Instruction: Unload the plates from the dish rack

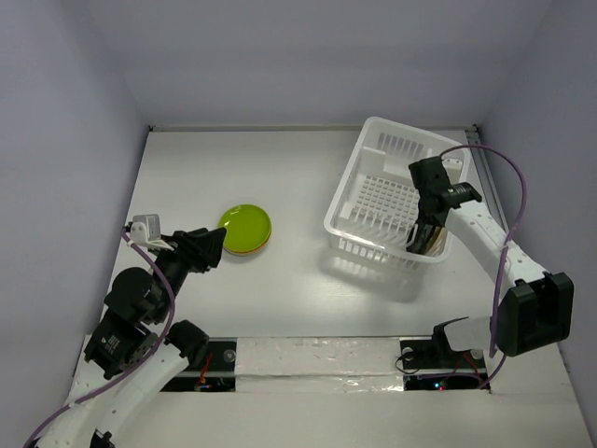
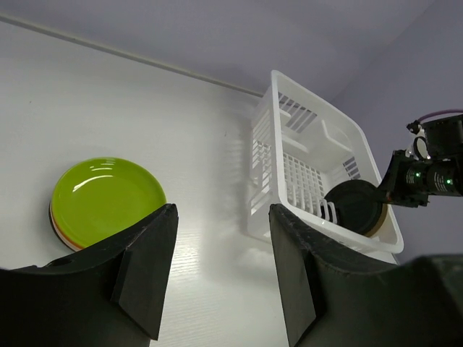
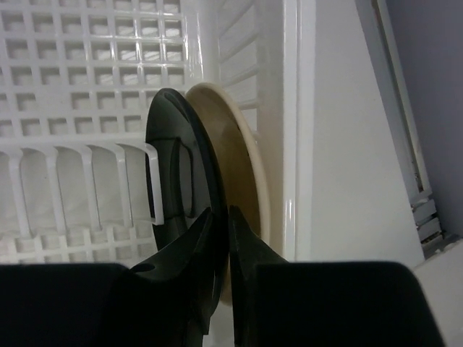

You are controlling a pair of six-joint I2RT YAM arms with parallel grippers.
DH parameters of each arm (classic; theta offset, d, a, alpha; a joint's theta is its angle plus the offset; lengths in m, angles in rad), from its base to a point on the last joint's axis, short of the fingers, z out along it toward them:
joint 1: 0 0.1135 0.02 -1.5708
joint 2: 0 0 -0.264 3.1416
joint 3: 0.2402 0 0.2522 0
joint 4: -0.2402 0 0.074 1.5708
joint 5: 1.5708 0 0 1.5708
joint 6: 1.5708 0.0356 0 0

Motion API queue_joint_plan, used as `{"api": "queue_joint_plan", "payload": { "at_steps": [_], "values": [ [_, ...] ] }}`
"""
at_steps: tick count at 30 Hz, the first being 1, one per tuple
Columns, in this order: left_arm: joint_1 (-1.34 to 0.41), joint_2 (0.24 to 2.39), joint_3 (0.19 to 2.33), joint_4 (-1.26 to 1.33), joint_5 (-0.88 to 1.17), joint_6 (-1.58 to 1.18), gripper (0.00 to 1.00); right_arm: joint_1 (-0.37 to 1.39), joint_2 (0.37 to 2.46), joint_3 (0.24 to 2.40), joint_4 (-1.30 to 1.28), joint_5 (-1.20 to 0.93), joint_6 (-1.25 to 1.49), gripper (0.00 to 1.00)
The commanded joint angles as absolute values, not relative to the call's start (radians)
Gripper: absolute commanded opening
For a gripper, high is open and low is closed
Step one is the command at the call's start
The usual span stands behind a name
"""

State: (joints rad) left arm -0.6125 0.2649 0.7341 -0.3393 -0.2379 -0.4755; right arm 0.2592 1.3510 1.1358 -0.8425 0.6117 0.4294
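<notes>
grey-black plastic: the dark plate [image 3: 177, 181] stood on edge in the dish rack [image 3: 289, 87], close against a beige plate [image 3: 242, 166] by its right wall. the right gripper [image 3: 226, 235] had its fingers nipped on that dark rim. the left gripper [image 2: 221, 217] hung half open beside the lime green plate [image 2: 108, 195] topping the unloaded stack. this looked like the pick; next would need a straight lift clear of the tines [image 3: 87, 188], leaving the beige plate standing.

Pincer [image 3: 220, 217] tight on the dark plate [image 3: 189, 134]
</notes>
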Motion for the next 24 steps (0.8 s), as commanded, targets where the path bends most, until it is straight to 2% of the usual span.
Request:
{"api": "queue_joint_plan", "payload": {
  "at_steps": [1, 6, 16, 20, 24],
  "values": [
    [-0.594, 0.261, 0.727, -0.282, -0.218, -0.460, 0.50, 0.279, 1.335, 1.215, -0.871, 0.687, 0.381, 0.00],
    [-0.584, 0.273, 0.727, -0.282, -0.204, -0.460, 0.50, 0.314, 1.351, 1.232, -0.848, 0.761, 0.313, 0.00],
    [-0.566, 0.285, 0.724, -0.281, -0.206, -0.460, 0.50, 0.491, 1.368, 1.158, -0.481, 0.775, 0.075, 0.00],
    [-0.566, 0.287, 0.724, -0.281, -0.210, -0.462, 0.50, 0.545, 1.344, 1.131, -0.414, 0.882, -0.030, 0.00],
    [-0.546, 0.294, 0.724, -0.279, -0.206, -0.463, 0.50, 0.554, 1.283, 1.147, -0.449, 0.983, -0.002, 0.00]
  ]
}}
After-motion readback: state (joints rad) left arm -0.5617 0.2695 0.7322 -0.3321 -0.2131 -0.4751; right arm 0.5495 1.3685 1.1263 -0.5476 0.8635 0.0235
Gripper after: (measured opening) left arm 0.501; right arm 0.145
